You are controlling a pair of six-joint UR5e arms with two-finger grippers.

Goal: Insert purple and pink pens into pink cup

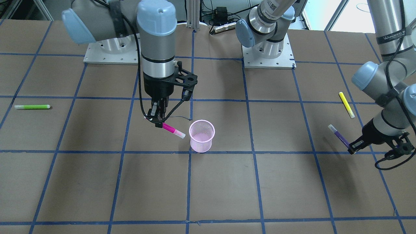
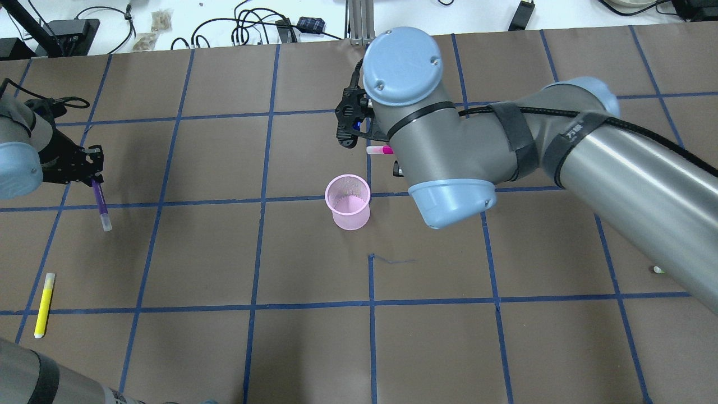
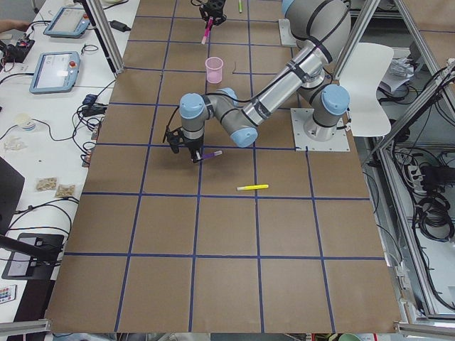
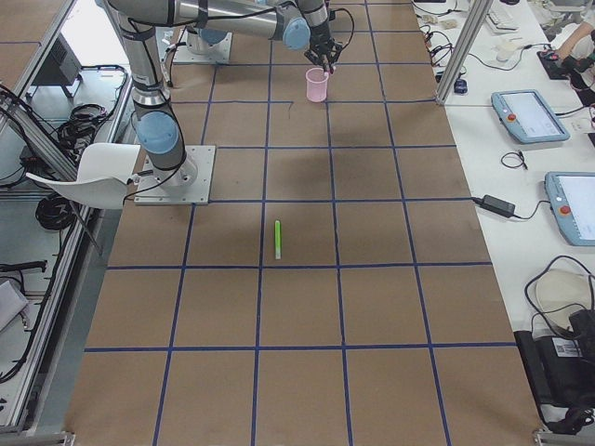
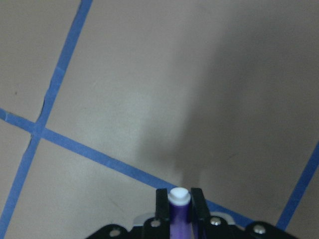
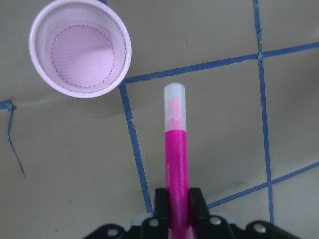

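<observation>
Brown blue-taped table, pink cup

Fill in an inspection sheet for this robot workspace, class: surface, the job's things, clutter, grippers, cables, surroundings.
Surface: brown table with a blue tape grid.
Job's things: pink cup upright and empty; pink pen held beside it, not yet in; purple pen held well away from the cup.
Clutter: green pen and yellow pen lying on the table.
Grippers: right gripper shut on pink pen; left gripper shut on purple pen.
Cables: black cable hangs along the right wrist; loose cables beyond the table edge.
Surroundings: pendants on a side bench.
</observation>
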